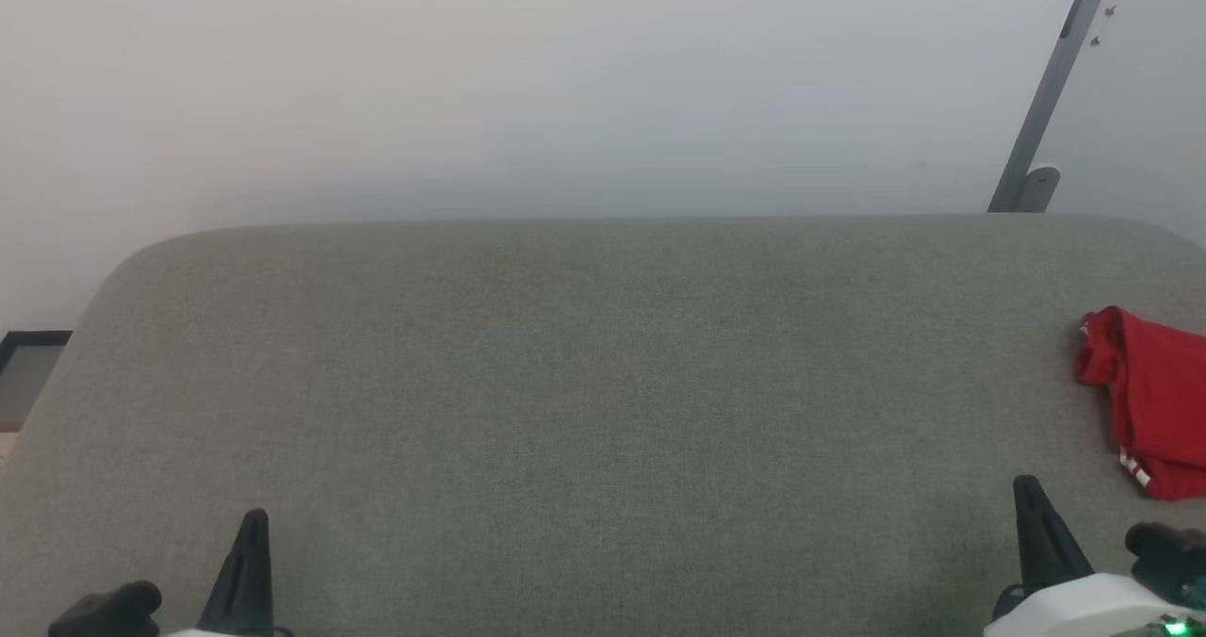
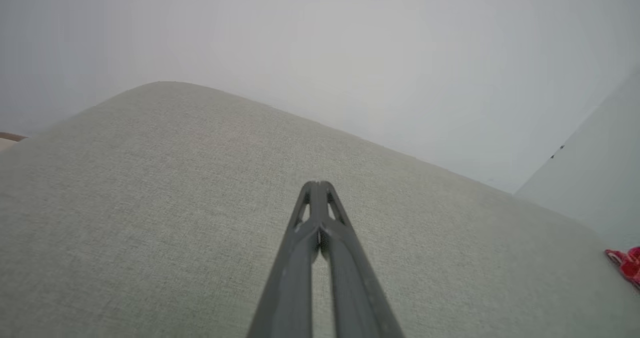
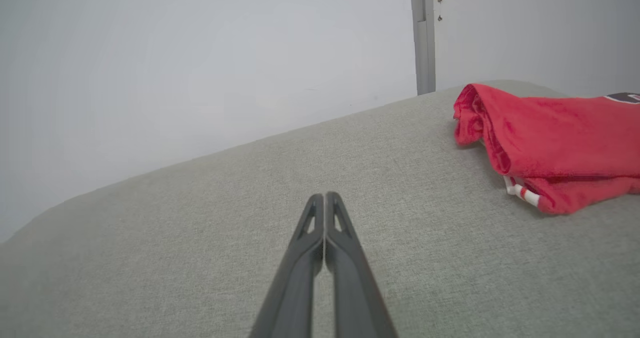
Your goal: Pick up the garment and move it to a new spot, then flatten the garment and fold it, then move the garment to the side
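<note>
The garment (image 1: pixel 1154 401), red with a bit of white-striped trim showing, lies bunched at the right edge of the head view on the grey fabric-covered bench (image 1: pixel 565 383), cut off by the frame. In the right wrist view it (image 3: pixel 555 143) sits at the upper right, apart from the right gripper (image 3: pixel 325 198), whose two dark fingers are pressed together on nothing. At the lower left of the head view the left gripper (image 1: pixel 252 524) is likewise closed and empty, well apart from the garment; the right gripper (image 1: pixel 1027 486) stands at the lower right, near the cloth without touching it. A slanted grey post (image 1: pixel 1055 81) leans against the pale wall (image 1: pixel 471 81) at the upper right.
</note>
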You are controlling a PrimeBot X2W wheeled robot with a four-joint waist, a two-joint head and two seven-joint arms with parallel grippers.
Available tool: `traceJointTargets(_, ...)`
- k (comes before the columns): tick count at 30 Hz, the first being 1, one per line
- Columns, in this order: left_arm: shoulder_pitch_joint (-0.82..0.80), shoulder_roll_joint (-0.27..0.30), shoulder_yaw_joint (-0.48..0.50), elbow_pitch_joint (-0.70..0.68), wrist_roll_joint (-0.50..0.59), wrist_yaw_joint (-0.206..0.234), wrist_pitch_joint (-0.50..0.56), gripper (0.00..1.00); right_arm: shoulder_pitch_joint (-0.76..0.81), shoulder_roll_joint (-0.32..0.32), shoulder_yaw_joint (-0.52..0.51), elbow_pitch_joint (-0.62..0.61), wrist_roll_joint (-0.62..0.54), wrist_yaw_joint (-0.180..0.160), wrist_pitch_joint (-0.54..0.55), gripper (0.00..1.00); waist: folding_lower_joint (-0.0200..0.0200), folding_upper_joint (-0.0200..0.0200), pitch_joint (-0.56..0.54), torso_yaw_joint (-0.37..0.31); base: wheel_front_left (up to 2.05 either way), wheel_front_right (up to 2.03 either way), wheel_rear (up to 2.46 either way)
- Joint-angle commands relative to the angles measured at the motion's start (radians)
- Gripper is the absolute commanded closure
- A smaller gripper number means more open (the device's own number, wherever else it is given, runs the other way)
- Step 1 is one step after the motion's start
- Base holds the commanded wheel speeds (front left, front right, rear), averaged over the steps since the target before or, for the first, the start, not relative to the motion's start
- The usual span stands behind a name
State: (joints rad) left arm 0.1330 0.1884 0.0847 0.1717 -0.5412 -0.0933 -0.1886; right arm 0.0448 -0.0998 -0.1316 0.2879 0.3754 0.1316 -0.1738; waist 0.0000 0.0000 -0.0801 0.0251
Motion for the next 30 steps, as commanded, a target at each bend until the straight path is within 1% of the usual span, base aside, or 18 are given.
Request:
traceJointTargets(1, -0.04, 0.006, 0.008, -0.01, -0.047, -0.007, 0.011, 1.0, -0.034, -0.004, 0.002, -0.023, 0.053, 0.0, 0.013, 1.0, 0.0, 0.0, 0.001, 0.0, 0.0, 0.0, 0.0)
traceJointTargets(10, -0.066, -0.013, 0.01, 0.0, -0.18, -0.01, 0.048, 1.0, -0.049, 0.003, 0.006, -0.029, 0.207, 0.0, 0.047, 1.0, 0.0, 0.0, 0.008, -0.002, 0.0, 0.0, 0.0)
traceJointTargets(11, -0.066, -0.013, 0.01, 0.0, -0.18, -0.01, 0.048, 1.0, -0.049, 0.003, 0.006, -0.029, 0.207, 0.0, 0.047, 1.0, 0.0, 0.0, 0.008, -0.002, 0.0, 0.0, 0.0)
traceJointTargets(30, -0.119, -0.048, 0.016, 0.019, -0.431, -0.019, 0.119, 1.0, -0.082, 0.016, 0.01, -0.034, 0.497, -0.001, 0.115, 1.0, 0.0, 0.0, 0.023, -0.007, 0.0, 0.0, 0.0)
